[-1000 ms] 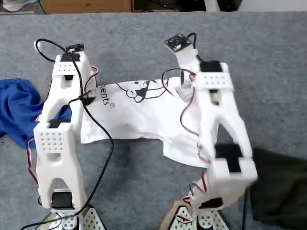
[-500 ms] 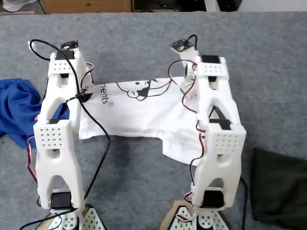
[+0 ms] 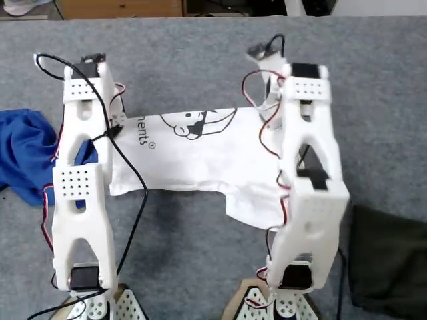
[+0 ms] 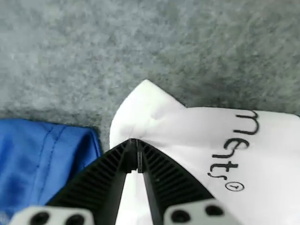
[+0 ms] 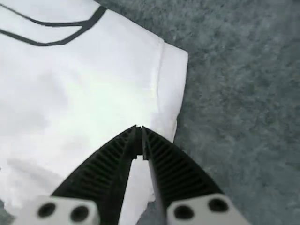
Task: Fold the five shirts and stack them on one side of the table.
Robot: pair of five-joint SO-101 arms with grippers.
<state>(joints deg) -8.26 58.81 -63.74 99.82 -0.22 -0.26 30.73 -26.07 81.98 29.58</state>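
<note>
The left claw (image 4: 137, 157) is pinching, jaws closed, the far left corner of the white shirt (image 3: 193, 157) lying mid-way across the worktop (image 3: 200, 53). The right claw (image 5: 139, 140) is shut on nothing, just above its right end. Its long axis is running claw to claw, the body lying toward the near edge.
</note>
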